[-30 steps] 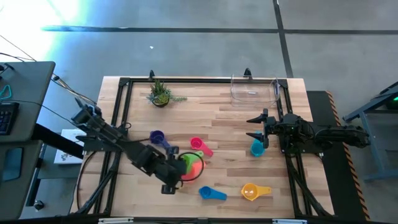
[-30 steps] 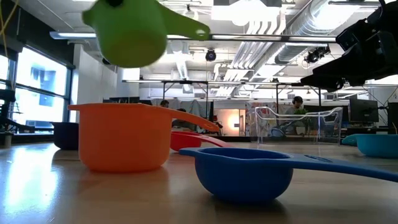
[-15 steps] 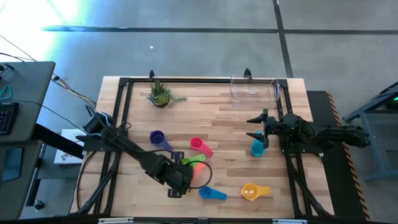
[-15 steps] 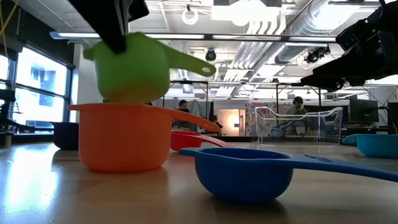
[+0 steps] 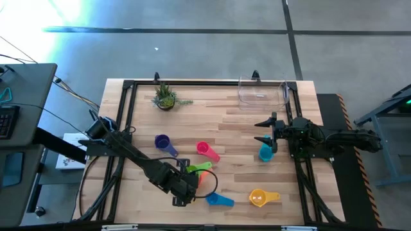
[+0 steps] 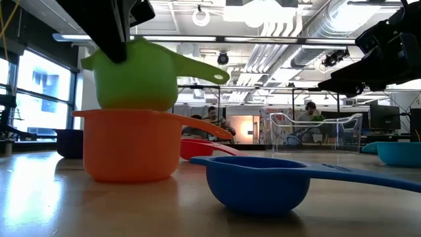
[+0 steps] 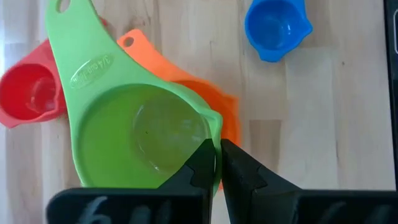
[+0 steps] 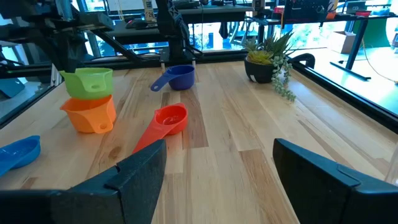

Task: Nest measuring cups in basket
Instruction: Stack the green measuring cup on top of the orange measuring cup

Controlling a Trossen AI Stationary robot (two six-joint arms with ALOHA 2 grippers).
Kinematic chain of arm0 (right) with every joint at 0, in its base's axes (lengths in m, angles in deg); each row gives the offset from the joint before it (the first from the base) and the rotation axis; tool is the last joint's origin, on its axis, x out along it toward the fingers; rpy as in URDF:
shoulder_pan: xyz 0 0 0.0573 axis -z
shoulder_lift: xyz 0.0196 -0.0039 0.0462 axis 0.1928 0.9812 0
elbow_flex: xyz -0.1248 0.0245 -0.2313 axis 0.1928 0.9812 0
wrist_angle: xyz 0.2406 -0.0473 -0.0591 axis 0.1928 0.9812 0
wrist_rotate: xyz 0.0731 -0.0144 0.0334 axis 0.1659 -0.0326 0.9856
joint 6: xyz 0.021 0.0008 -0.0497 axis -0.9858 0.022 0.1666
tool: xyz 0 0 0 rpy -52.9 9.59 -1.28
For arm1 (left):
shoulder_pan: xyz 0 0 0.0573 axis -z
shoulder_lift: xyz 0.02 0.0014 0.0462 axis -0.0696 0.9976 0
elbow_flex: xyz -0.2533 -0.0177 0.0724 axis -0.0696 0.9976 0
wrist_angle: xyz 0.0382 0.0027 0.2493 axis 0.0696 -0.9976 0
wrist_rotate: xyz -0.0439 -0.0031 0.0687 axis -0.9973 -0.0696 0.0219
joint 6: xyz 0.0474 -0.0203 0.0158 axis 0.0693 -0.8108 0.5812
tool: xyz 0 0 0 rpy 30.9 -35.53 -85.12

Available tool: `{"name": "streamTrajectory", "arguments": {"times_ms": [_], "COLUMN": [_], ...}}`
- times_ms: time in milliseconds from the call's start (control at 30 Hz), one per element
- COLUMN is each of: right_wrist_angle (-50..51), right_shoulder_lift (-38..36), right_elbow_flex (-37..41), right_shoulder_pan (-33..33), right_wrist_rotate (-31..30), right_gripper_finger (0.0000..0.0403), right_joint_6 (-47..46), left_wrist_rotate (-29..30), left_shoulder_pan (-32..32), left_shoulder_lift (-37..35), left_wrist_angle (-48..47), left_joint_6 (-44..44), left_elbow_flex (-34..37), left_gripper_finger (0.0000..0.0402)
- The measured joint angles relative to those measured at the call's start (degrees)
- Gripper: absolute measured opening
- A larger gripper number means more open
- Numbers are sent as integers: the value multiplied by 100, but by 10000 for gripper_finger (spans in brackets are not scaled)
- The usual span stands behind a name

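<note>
The glossy round green measuring cup (image 7: 146, 134), with its flat tapering handle, sits partly inside the smooth orange cup (image 6: 130, 143) on the wood-grain table (image 5: 231, 122). The left gripper (image 7: 216, 167) pinches its thin rim. The right gripper (image 5: 262, 131) hangs spread wide above the teal cup (image 5: 265, 153).

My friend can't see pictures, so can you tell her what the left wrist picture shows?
The left gripper is shut on the rim of a green cup sitting partly inside an orange cup on the wooden table. A red cup and a blue cup lie nearby.
</note>
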Motion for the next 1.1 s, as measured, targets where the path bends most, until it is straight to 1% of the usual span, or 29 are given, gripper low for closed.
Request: {"name": "streamTrajectory", "arguments": {"times_ms": [167,367,567,833,1100], "right_wrist_angle": [-1,-2,-2,-2,-2], "right_shoulder_lift": [0,2,2,2,2], "right_elbow_flex": [2,2,2,2,2], "right_shoulder_pan": [0,0,0,0,0], "right_wrist_rotate": [-1,-2,0,-2,-1], "right_gripper_finger": [286,286,286,286,286], "right_joint_6": [2,0,2,2,0], "left_wrist_rotate": [-7,-16,-356,-324,-308], "left_shoulder_pan": [41,44,72,127,125], "left_shoulder_lift": [0,0,253,326,326], "left_wrist_angle": [107,199,273,277,238], "left_joint_6": [-7,208,274,319,315], "left_elbow_flex": [56,56,56,56,56], "left_gripper_finger": [13,13,12,13,32]}}
